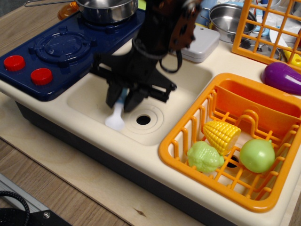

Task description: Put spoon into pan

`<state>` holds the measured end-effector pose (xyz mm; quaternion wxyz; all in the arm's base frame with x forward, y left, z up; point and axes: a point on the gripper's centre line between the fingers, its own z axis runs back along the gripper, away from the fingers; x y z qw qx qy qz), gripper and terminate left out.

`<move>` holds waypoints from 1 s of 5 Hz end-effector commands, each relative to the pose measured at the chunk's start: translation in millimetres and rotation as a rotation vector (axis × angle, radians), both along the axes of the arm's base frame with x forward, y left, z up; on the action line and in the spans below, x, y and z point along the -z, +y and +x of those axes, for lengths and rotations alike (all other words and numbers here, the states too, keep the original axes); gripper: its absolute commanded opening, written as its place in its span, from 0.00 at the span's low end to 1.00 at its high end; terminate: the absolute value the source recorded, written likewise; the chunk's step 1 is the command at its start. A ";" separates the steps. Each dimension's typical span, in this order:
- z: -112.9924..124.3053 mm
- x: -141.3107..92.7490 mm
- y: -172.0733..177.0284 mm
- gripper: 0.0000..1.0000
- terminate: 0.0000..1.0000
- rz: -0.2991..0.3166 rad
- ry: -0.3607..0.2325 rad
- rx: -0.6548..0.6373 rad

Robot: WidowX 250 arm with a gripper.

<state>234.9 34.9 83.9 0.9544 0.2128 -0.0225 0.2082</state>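
Note:
My black gripper (pixel 123 100) is shut on the spoon (pixel 117 113) over the left part of the cream sink (pixel 188 80). The spoon's light blue handle is between the fingers and its white bowl end hangs down, raised off the sink floor. The shiny steel pan (pixel 107 9) sits on the far burner of the dark blue stove (pixel 61 49), behind and above the gripper. Its thin long handle (pixel 47 3) points left along the top edge.
An orange dish rack (pixel 188 136) at the right holds toy corn (pixel 221 135), a green lettuce piece (pixel 204 157) and a green ball (pixel 257 155). A purple eggplant (pixel 282 77), a steel pot (pixel 230 19) and an orange crate (pixel 268 28) stand behind. The sink drain (pixel 143 119) is uncovered.

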 end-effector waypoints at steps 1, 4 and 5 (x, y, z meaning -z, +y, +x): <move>7.8 -33.3 21.6 0.00 0.00 0.100 -0.067 0.054; 3.2 -96.3 60.5 0.00 0.00 0.245 -0.089 0.178; 15.8 -111.1 80.8 0.00 0.00 0.286 -0.109 0.250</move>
